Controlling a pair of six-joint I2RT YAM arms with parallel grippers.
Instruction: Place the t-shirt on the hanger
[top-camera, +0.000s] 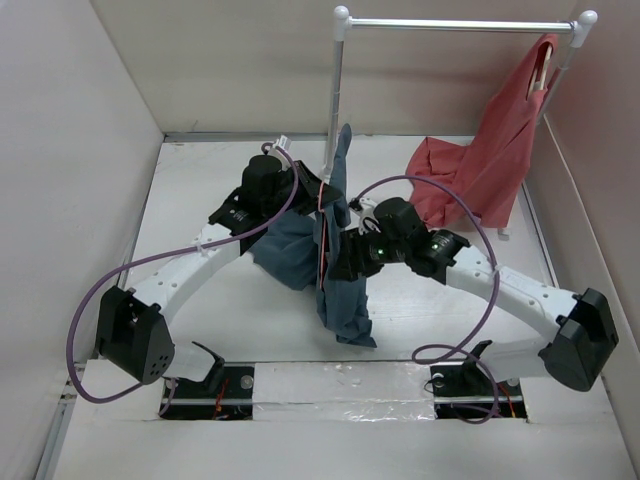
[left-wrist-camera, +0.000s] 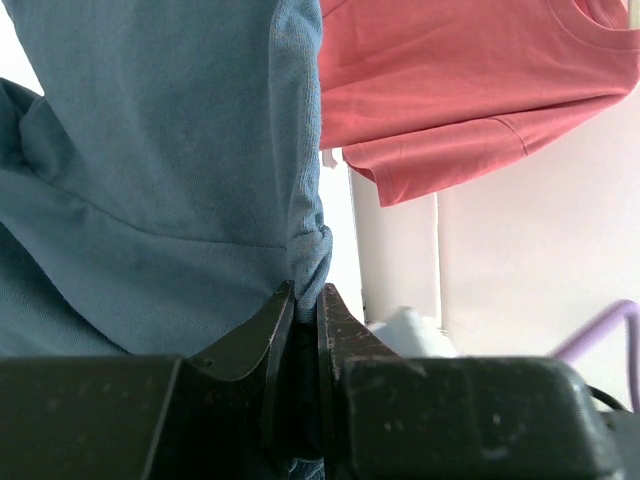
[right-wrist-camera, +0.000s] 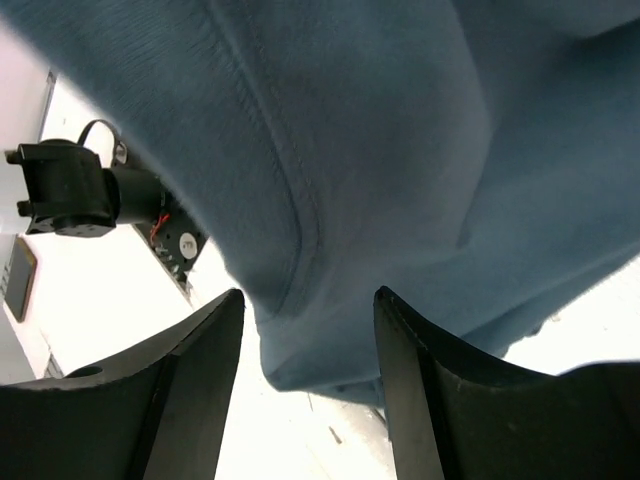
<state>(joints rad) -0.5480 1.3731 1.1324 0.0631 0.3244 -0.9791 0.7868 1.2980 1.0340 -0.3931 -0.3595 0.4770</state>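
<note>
The slate-blue t-shirt (top-camera: 338, 285) hangs bunched between my two arms above the table's middle, its top edge lifted beside the left pole. My left gripper (top-camera: 322, 197) is shut on a fold of the t-shirt (left-wrist-camera: 150, 150); the cloth is pinched between its jaws (left-wrist-camera: 306, 295). My right gripper (top-camera: 347, 258) is open, and a hemmed edge of the t-shirt (right-wrist-camera: 400, 150) hangs down between its spread jaws (right-wrist-camera: 310, 300) without being gripped. The hanger's silver rod (top-camera: 455, 24) runs across the back, above both grippers, and the t-shirt does not lie over it.
A red shirt (top-camera: 490, 160) hangs from the rod's right end and trails onto the table; it also shows in the left wrist view (left-wrist-camera: 450, 90). White walls enclose the table on the left, the back and the right. Purple cables loop off both arms.
</note>
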